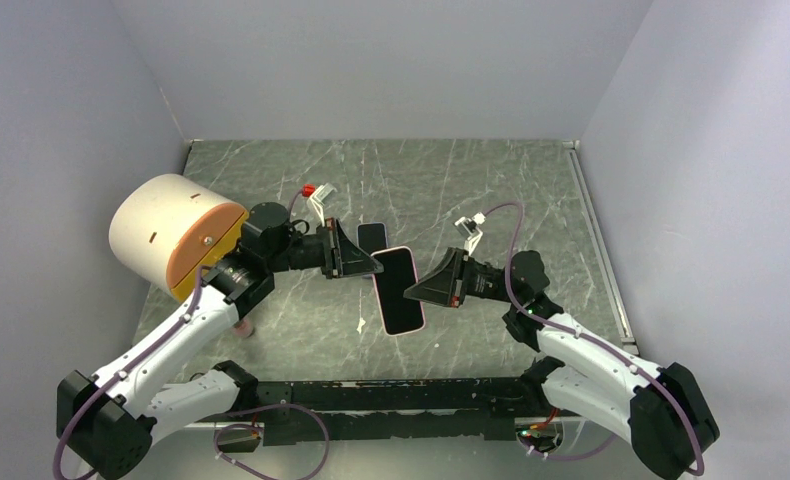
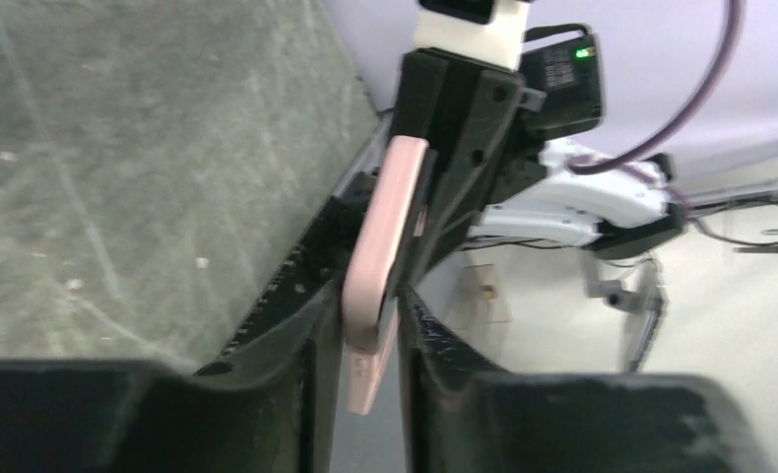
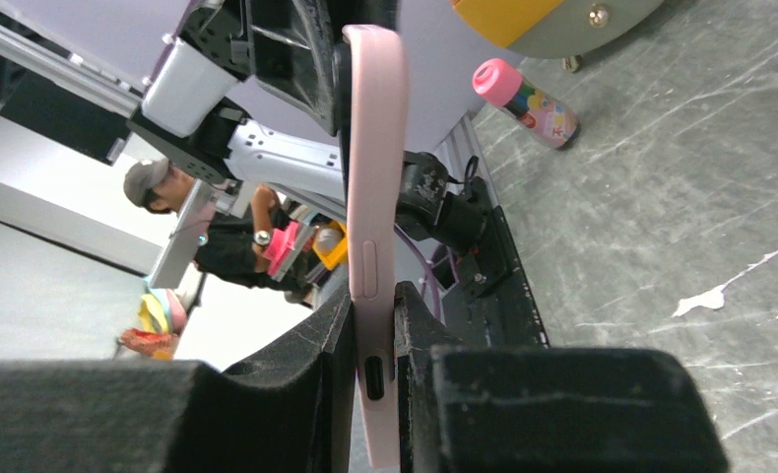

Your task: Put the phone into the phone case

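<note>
A pink phone case (image 1: 402, 291) with the dark-screened phone in it hangs above the middle of the table, held by my right gripper alone. My left gripper (image 1: 375, 267) is slightly open around its upper end. In the left wrist view the case (image 2: 385, 227) stands edge-on between my fingers, and a flat pink edge with a button sticks out past the case's rounded corner. My right gripper (image 1: 417, 291) is shut on the case's right side. In the right wrist view the case (image 3: 373, 197) is edge-on, port cutout between the pads. Whether the phone is fully seated I cannot tell.
A small black rounded slab (image 1: 372, 236) lies on the table behind the case. A big cream cylinder with an orange face (image 1: 176, 243) sits over the left arm. A pink-capped bottle (image 3: 528, 99) lies near it. A white scrap (image 1: 360, 324) lies on the marble.
</note>
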